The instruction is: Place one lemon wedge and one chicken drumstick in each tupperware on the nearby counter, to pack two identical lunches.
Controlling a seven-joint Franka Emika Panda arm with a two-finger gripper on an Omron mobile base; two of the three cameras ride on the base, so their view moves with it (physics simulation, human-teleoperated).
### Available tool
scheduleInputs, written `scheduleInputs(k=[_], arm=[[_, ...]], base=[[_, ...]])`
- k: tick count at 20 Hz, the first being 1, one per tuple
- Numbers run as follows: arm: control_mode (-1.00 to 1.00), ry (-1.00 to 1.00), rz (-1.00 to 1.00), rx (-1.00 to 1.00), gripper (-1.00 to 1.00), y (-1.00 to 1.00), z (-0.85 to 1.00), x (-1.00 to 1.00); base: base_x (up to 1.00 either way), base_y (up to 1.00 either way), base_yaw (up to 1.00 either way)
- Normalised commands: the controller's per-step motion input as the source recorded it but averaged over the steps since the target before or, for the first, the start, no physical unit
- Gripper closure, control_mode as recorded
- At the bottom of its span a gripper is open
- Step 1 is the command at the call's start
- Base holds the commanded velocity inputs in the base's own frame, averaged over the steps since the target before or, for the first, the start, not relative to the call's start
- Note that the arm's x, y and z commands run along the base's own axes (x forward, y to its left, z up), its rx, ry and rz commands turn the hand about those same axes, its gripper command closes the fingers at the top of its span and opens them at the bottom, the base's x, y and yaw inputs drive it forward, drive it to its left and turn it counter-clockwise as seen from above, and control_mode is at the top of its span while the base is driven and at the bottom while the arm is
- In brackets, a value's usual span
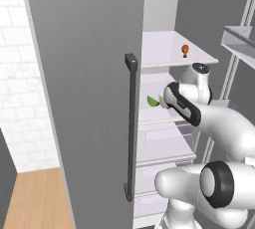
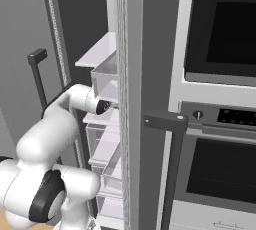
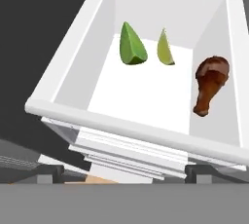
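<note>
The grey fridge door (image 1: 84,98) with its dark handle (image 1: 131,123) stands open beside the white arm (image 1: 219,123), which reaches level into the shelves. The pincer (image 3: 124,172) is spread open and holds nothing, poised over a fridge shelf (image 3: 73,111). On the shelf lie two lemon wedges (image 3: 132,45) (image 3: 164,48) and one chicken drumstick (image 3: 210,84). Farther up, a second drumstick (image 1: 185,50) stands on the top shelf (image 1: 164,49).

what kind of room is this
Most likely a kitchen, rendered. The white robot arm reaches into an open grey fridge with pale shelves, one carrying a small reddish-brown chicken drumstick, and a built-in steel oven with a dark glass door stands beside it.
</note>
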Motion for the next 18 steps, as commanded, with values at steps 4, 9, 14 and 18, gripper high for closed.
scheduleInputs(k=[4,9,14,18], arm=[[-1.00,0.00,0.00,0.00,-1.00,0.03,0.00,0.41],[-1.00,0.01,-0.02,0.00,-1.00,0.11,-0.02,0.36],[-1.00,0.01,-0.04,0.02,-1.00,0.16,-0.14,0.28],[-1.00,0.08,-0.01,0.00,-1.00,0.18,-0.21,0.08]], base=[[0.00,0.00,0.00],[0.00,0.00,0.00],[0.00,0.00,0.00],[0.00,0.00,0.00]])
